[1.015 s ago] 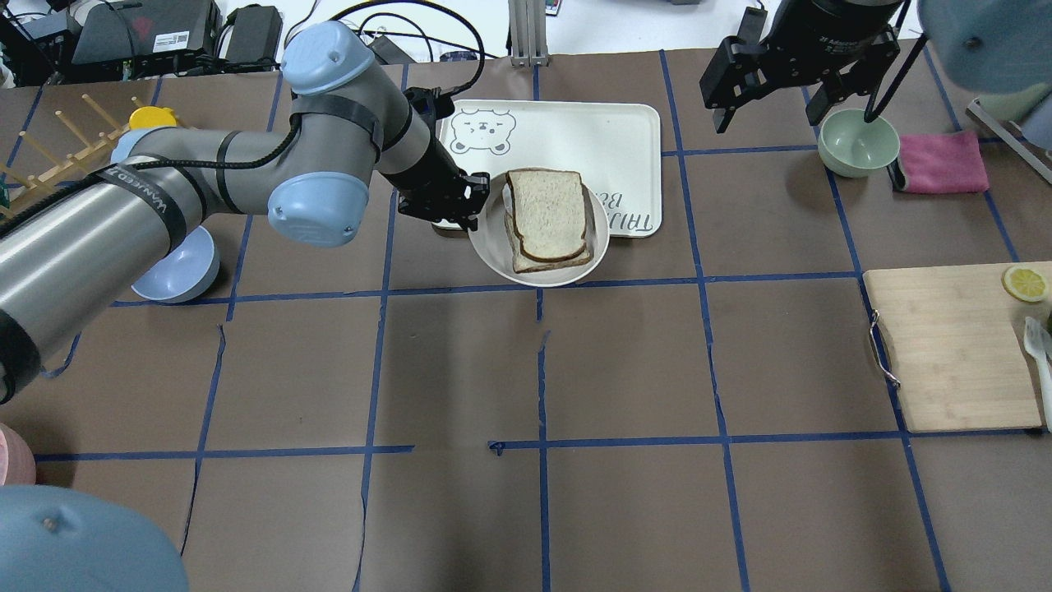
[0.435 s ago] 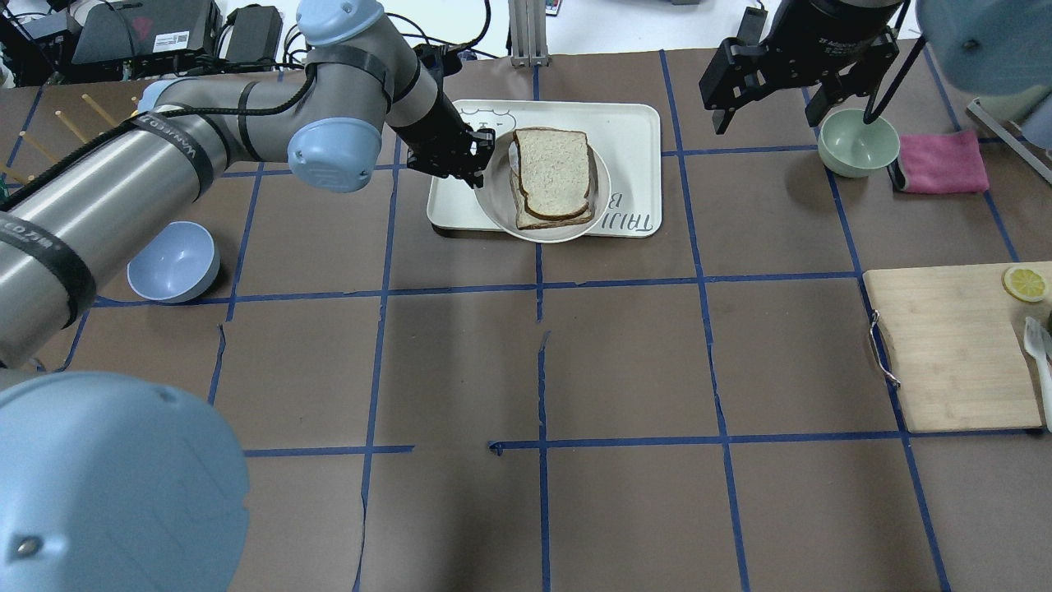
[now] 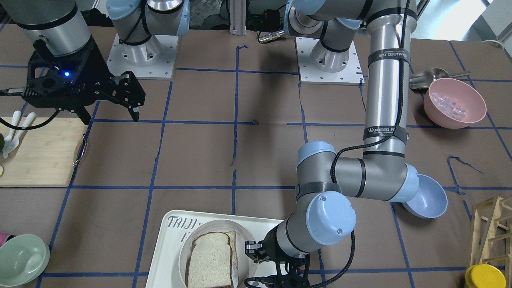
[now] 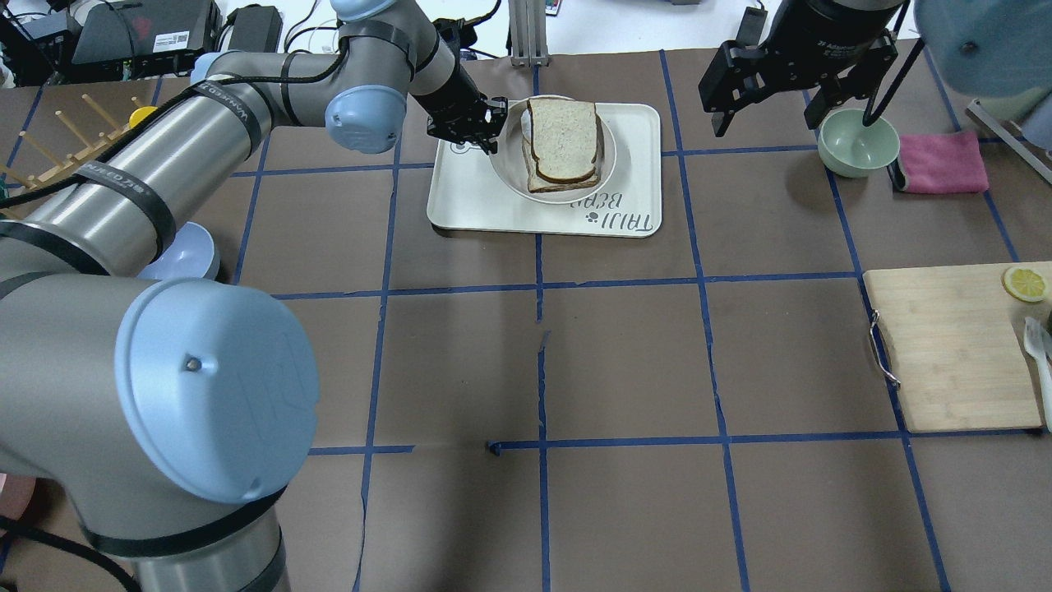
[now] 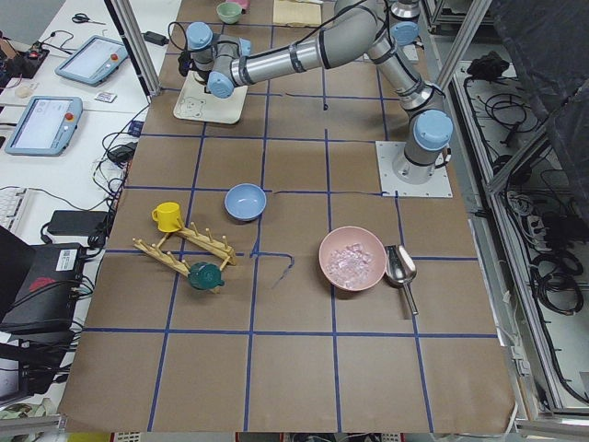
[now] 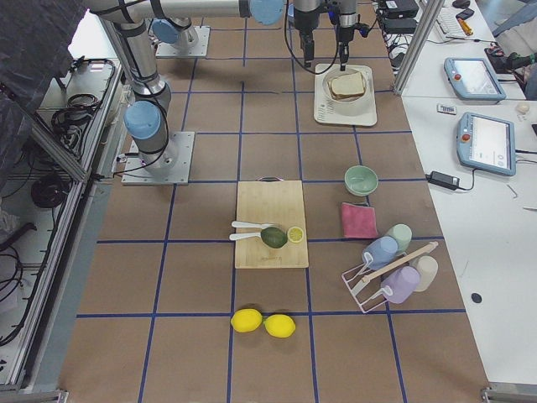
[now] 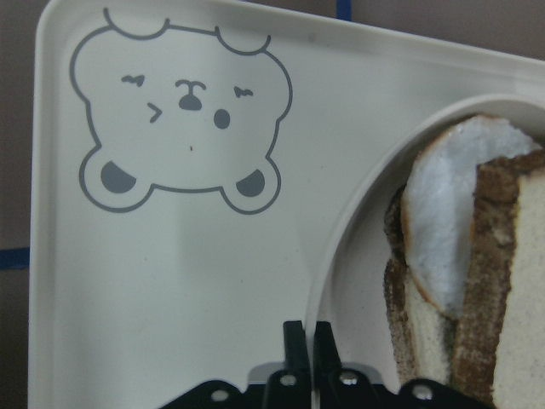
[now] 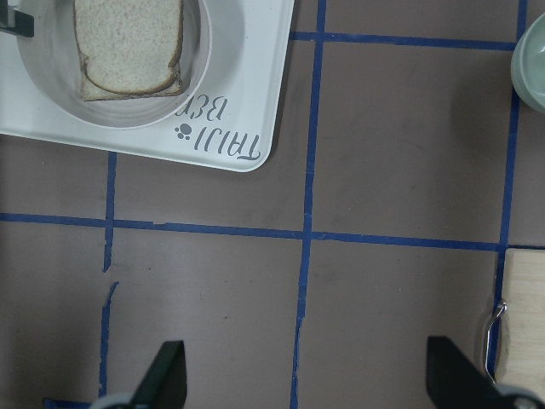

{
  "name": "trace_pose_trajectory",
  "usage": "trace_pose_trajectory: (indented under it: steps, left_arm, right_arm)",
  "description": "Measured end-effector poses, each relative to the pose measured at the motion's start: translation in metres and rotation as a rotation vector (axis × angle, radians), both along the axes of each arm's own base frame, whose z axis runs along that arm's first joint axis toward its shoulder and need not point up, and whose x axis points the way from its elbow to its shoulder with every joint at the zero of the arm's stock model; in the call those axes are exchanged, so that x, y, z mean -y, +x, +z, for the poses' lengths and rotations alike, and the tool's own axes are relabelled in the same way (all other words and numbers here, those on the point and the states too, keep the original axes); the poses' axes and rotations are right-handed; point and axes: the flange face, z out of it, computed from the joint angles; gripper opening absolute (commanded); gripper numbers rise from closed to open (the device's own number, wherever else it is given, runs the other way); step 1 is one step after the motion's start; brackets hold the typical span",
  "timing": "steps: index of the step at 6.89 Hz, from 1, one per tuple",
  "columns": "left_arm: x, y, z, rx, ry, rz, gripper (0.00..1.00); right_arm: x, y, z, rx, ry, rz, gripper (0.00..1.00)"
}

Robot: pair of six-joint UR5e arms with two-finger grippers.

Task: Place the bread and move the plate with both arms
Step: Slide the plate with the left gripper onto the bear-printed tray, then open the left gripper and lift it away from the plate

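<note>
The round white plate (image 4: 503, 164) sits over the far half of the white bear tray (image 4: 468, 205). On it lies the bread (image 4: 564, 136), speckled with a dark crust, stacked on a second slice. My left gripper (image 4: 486, 131) is shut on the plate's left rim. The left wrist view shows the fingertips (image 7: 295, 336) pinched together on the plate's rim (image 7: 358, 200), with the bread (image 7: 519, 281) beside them. My right gripper (image 4: 768, 115) is open and empty, up high to the right of the tray. Its wrist view shows the plate (image 8: 197, 77) and the bread (image 8: 128, 38) at the top left.
A pale green bowl (image 4: 857, 142) and a pink cloth (image 4: 941, 162) lie at the far right. A wooden cutting board (image 4: 953, 345) with a lemon slice is at the right. A blue bowl (image 4: 185, 255) and a wooden rack (image 4: 57, 156) are at the left.
My left arm has carried the plate with the bread away from the robot, from the middle of the tray's near edge to over its far half. The right gripper has not moved.
</note>
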Motion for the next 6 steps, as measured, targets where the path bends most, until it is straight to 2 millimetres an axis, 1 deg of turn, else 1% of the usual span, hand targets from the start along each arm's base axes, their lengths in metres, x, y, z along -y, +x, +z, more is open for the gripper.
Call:
trace_pose_trajectory:
  steps: [1,2,3,4,5,6]
  left_arm:
    - [0.003,0.000,-0.009,0.001,0.006,-0.003,0.99]
    - [0.004,0.000,-0.011,0.001,0.008,-0.004,1.00]
    - [0.004,0.002,-0.009,0.001,0.007,-0.002,1.00]
    - [0.004,0.006,-0.003,0.002,0.010,0.004,1.00]
    - [0.002,0.014,0.008,0.008,0.029,0.014,1.00]
    - [-0.002,0.021,0.027,0.023,0.046,0.023,1.00]
  right_arm:
    - [0.000,0.000,0.000,0.000,0.001,0.000,1.00]
    - [0.000,0.000,0.000,0.000,0.002,0.000,1.00]
    - [0.000,0.000,0.000,0.000,0.003,0.000,1.00]
    - [0.000,0.000,0.000,0.000,0.003,0.000,1.00]
    - [0.000,0.000,0.000,0.000,0.002,0.000,1.00]
    - [0.000,0.000,0.000,0.000,0.002,-0.001,1.00]
